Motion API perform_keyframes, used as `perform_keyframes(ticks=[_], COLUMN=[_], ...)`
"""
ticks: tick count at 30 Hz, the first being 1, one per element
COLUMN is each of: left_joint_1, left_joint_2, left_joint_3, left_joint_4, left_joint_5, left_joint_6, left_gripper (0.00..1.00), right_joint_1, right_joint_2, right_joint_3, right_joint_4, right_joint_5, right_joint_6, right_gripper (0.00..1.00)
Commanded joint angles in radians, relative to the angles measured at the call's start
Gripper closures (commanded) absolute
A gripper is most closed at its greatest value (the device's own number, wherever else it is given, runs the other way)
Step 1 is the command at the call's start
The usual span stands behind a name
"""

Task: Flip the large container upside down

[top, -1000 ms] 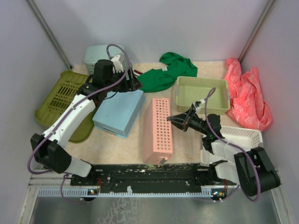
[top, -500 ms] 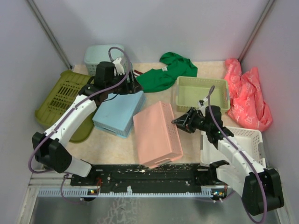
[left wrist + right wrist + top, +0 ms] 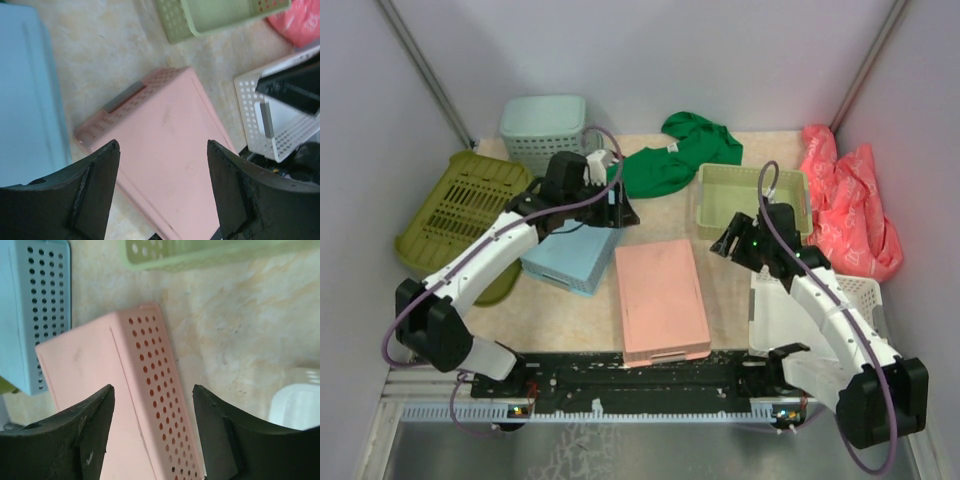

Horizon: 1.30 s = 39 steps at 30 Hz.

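Step in hand: the release, with the pink container just tipped over and neither arm holding it.

Large olive-green basket is sitting at the far-left edge of the tabletop, tilted up against the left wall, slotted face showing to the top camera. Cannot tell from here whether that face is its inside or its base. Nothing is touching it except the wall and the tabletop.

Left pincer is hovering with its fingers apart and nothing between them. It is hanging over the gap between the light blue box and the pink perforated container, which is lying solid side up. Right pincer is also gaping with nothing held, hanging just beside the pale green tray, well apart from the basket.

Judgement: the pink container is the one to turn, and it is already upside down. The olive-green basket needs no turning.
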Motion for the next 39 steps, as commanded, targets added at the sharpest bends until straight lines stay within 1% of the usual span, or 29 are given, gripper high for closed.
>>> perform_keyframes(ticks=[1, 3, 5, 6, 7, 10, 12, 16, 21, 25, 28, 30, 32, 36, 39], left_joint_1=[-0.136, -0.200, -0.233, -0.240, -0.243, -0.258, -0.266, -0.273, -0.281, -0.284, -0.284, -0.284, -0.284, -0.284, -0.284], left_joint_2=[-0.036, -0.030, -0.018, -0.012, -0.006, 0.004, 0.009, 0.035, 0.049, 0.068, 0.079, 0.076, 0.071, 0.053, 0.025], left_joint_3=[-0.032, -0.062, -0.096, -0.113, -0.128, -0.155, -0.156, -0.130, -0.115, -0.118, -0.132, -0.144, -0.142, -0.106, -0.097], left_joint_4=[-0.067, -0.072, -0.073, -0.072, -0.067, -0.041, -0.020, -0.010, -0.017, -0.042, -0.052, -0.045, -0.040, -0.048, -0.047], left_joint_5=[0.003, 0.012, 0.032, 0.035, 0.032, 0.014, -0.004, -0.024, -0.026, -0.022, -0.020, -0.028, -0.030, -0.038, -0.067], left_joint_6=[0.070, 0.068, 0.046, 0.030, 0.013, -0.013, -0.021, -0.025, -0.013, 0.004, 0.000, -0.006, -0.005, -0.019, -0.029], left_gripper=[0.24, 0.24, 0.24, 0.24, 0.24, 0.25, 0.25, 0.25, 0.25, 0.25, 0.25, 0.25, 0.24, 0.24, 0.24], right_joint_1=[-0.005, -0.007, -0.005, -0.005, -0.006, -0.008, -0.014, -0.023, -0.051, -0.058, -0.059, -0.055, -0.044, 0.021, 0.052], right_joint_2=[0.046, 0.086, 0.138, 0.170, 0.212, 0.312, 0.375, 0.459, 0.490, 0.489, 0.492, 0.489, 0.499, 0.602, 0.729], right_joint_3=[0.149, 0.195, 0.248, 0.271, 0.296, 0.384, 0.452, 0.501, 0.492, 0.481, 0.486, 0.475, 0.467, 0.567, 0.651], right_joint_4=[-0.077, -0.069, -0.065, -0.065, -0.068, -0.123, -0.156, -0.156, -0.135, -0.062, 0.010, 0.076, 0.136, 0.118, 0.090], right_joint_5=[0.236, 0.293, 0.356, 0.386, 0.412, 0.507, 0.531, 0.514, 0.460, 0.386, 0.287, 0.212, 0.171, 0.235, 0.261], right_joint_6=[-0.129, -0.148, -0.152, -0.152, -0.146, -0.086, -0.042, -0.004, 0.010, -0.088, -0.161, -0.179, -0.173, -0.186, -0.203], right_gripper=[0.35, 0.34, 0.32, 0.29, 0.29, 0.29, 0.29, 0.29, 0.29, 0.30, 0.31, 0.31, 0.31, 0.31, 0.31])
